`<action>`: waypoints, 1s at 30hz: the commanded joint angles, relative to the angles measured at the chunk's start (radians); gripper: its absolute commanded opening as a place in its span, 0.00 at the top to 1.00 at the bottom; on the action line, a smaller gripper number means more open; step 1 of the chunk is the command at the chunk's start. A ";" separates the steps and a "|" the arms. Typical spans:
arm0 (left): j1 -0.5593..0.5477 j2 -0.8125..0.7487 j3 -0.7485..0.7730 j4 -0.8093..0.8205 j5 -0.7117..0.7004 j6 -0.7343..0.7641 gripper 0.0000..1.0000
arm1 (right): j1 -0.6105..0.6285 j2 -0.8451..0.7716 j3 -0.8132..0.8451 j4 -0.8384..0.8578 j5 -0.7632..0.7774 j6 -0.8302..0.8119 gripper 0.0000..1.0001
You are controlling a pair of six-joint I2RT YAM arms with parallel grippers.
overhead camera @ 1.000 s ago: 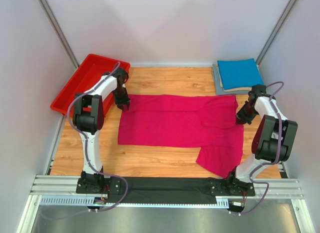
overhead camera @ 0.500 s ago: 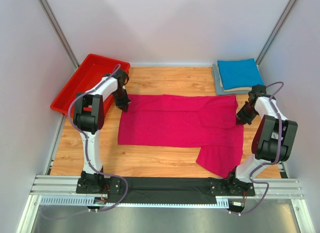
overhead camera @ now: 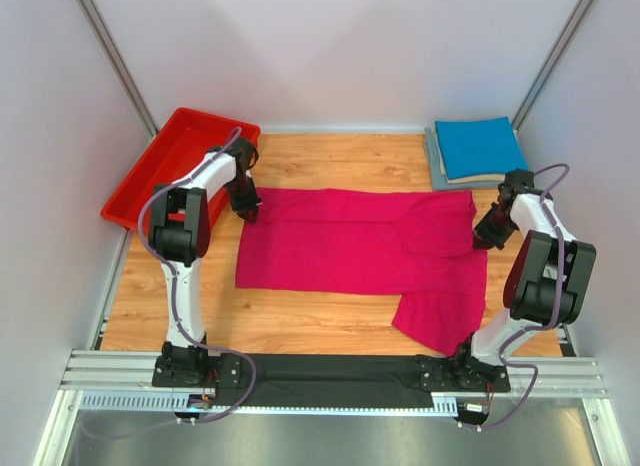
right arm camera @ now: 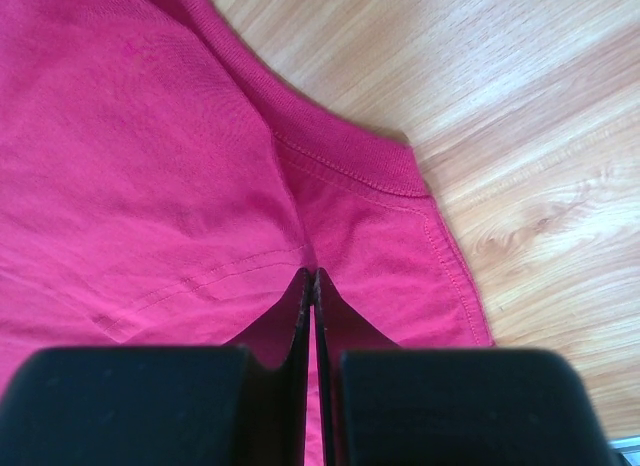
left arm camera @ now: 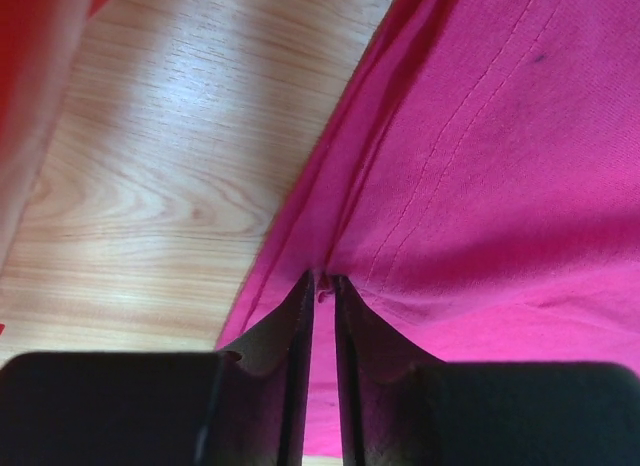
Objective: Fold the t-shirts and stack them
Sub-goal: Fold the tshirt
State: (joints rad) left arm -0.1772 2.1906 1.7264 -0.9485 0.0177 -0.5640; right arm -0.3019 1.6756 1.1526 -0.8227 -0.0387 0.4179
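Note:
A large magenta t-shirt (overhead camera: 350,251) lies spread flat across the wooden table. My left gripper (overhead camera: 248,214) is at the shirt's far left corner. In the left wrist view its jaws (left arm camera: 322,281) stand nearly together, with a small fold of the magenta cloth (left arm camera: 480,166) pinched at the tips. My right gripper (overhead camera: 480,238) is at the shirt's right edge. In the right wrist view it (right arm camera: 313,274) is shut on puckered magenta cloth (right arm camera: 150,166) near a hemmed edge. A folded blue t-shirt (overhead camera: 478,146) tops a stack at the far right corner, with a grey one (overhead camera: 437,168) showing underneath.
A red plastic bin (overhead camera: 165,166) stands at the far left, just behind the left arm. White walls close in the table on three sides. Bare wood (overhead camera: 300,331) shows in front of the shirt.
The left gripper has shifted slightly at the shirt's far left corner and its jaws have narrowed onto the cloth. The right arm has not moved.

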 commanded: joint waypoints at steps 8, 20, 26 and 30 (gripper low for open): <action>-0.005 -0.032 0.013 0.008 -0.008 -0.010 0.77 | -0.005 -0.037 0.012 0.008 -0.003 -0.011 1.00; -0.013 -0.069 0.030 -0.003 -0.016 -0.024 0.77 | -0.005 -0.025 0.016 0.013 -0.003 -0.010 1.00; -0.019 -0.046 0.033 -0.004 -0.007 -0.020 0.78 | -0.005 -0.019 0.015 0.014 -0.004 -0.010 1.00; -0.027 -0.061 0.030 0.005 -0.016 -0.017 0.78 | -0.005 -0.014 0.016 0.017 0.000 -0.011 1.00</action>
State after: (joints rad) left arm -0.1925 2.1876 1.7271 -0.9520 0.0040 -0.5747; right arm -0.3023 1.6756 1.1526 -0.8215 -0.0387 0.4175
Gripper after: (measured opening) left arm 0.225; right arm 0.009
